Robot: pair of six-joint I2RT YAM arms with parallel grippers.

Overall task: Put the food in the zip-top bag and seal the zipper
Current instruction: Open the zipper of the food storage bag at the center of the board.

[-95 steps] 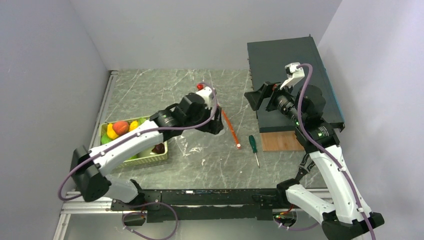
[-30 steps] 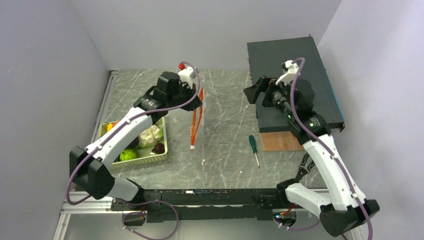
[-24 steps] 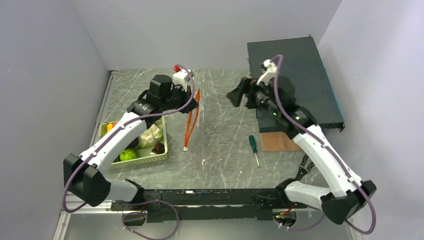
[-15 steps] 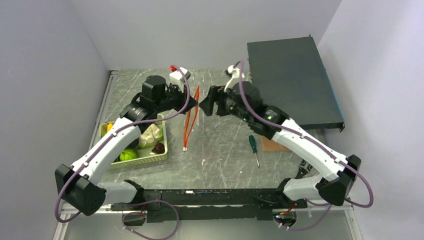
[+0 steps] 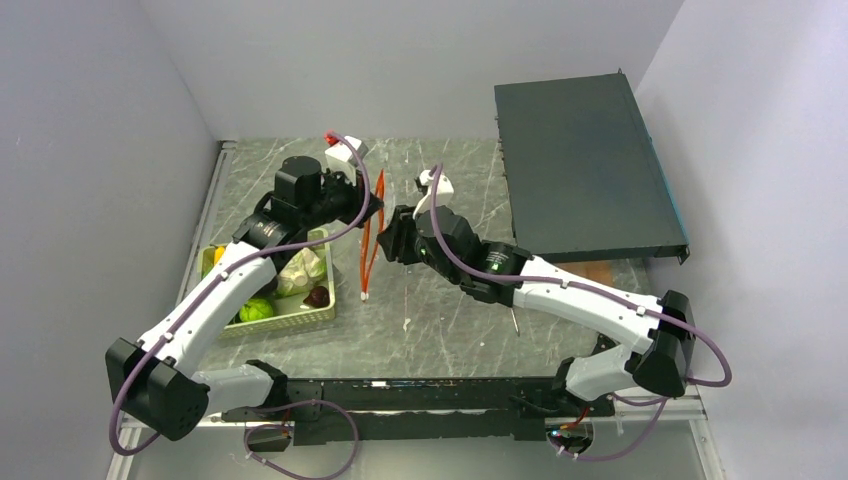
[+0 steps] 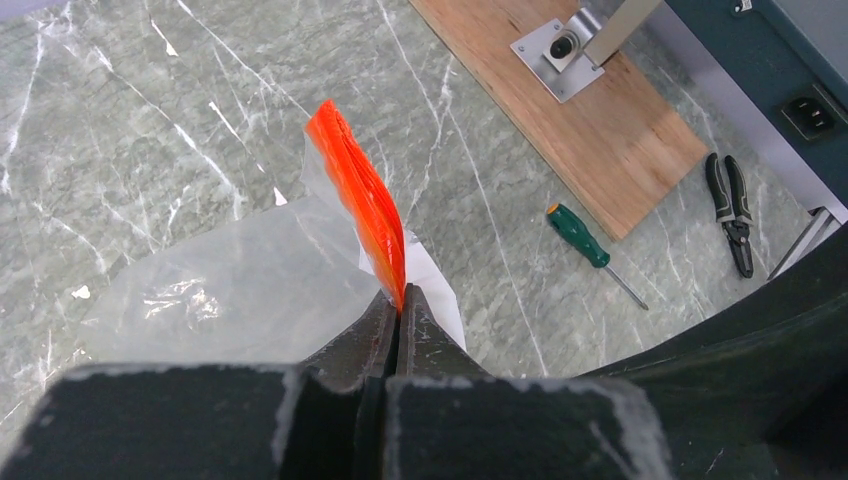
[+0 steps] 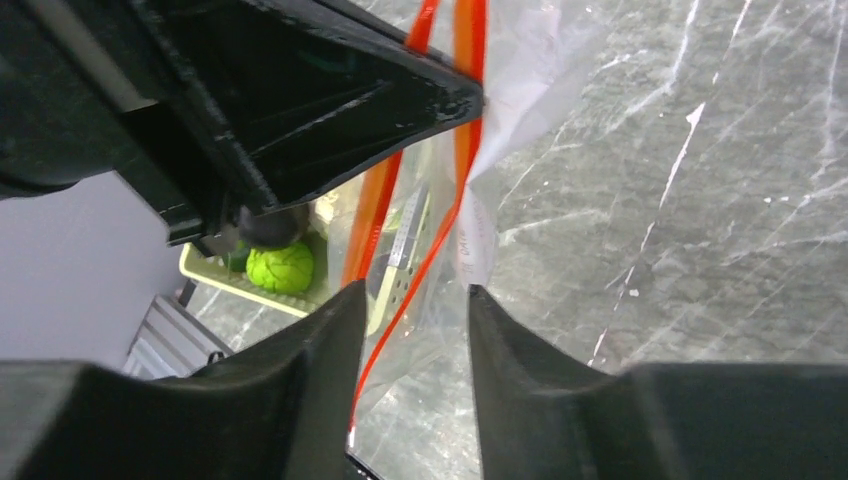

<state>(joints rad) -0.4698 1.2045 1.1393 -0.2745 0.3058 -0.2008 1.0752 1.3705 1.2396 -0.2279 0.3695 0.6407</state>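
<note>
My left gripper (image 6: 398, 300) is shut on the zipper (image 6: 360, 190), the red-orange strip of the clear zip-top bag (image 6: 220, 290), and holds the bag hanging above the table. In the top view the bag (image 5: 368, 250) dangles between both arms. My right gripper (image 7: 415, 295) stands open beside it, with one red strip (image 7: 440, 235) and clear plastic passing between its fingers, not pinched. The food lies in the light green basket (image 5: 300, 318): a green piece (image 5: 256, 309), a whitish one (image 5: 300, 268) and a dark purple one (image 5: 318, 297). The green piece (image 7: 280, 268) also shows past the bag.
A dark flat case (image 5: 585, 170) fills the back right, raised over a wooden board (image 6: 590, 110). A green-handled screwdriver (image 6: 585, 235) and black pliers (image 6: 733, 210) lie on the marble near the board. Grey walls close in on the left, back and right.
My right arm has swung left from the dark case to the hanging bag, its jaws narrowing around the bag's mouth. My left arm has carried the bag up and slightly left.
</note>
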